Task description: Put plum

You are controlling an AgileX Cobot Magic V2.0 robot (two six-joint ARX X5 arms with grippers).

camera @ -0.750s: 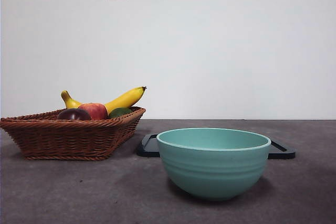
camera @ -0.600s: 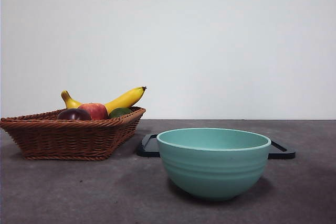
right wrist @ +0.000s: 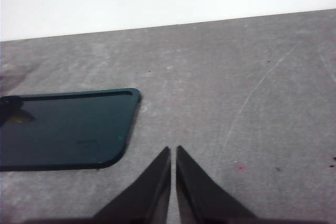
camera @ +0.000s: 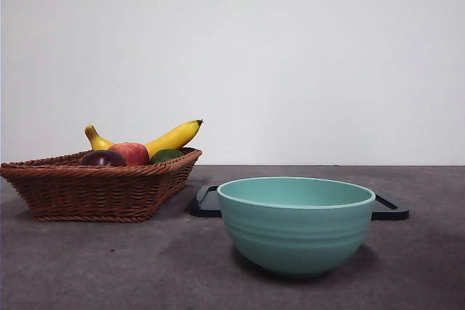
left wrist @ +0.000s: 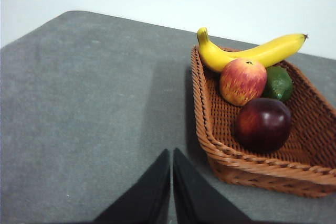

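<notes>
The teal bowl (camera: 296, 224) is sitting nearest, hiding most of the dark tray (camera: 387, 208) behind it. At ten o'clock, the wicker basket (camera: 87, 190) is hiding all but the top of the plum (camera: 102, 157), which is lying beside the apple (camera: 131, 152). The left gripper (left wrist: 171, 154) and right gripper (right wrist: 173, 151) are both hovering over bare table, jaws pressed together, holding nothing.
</notes>
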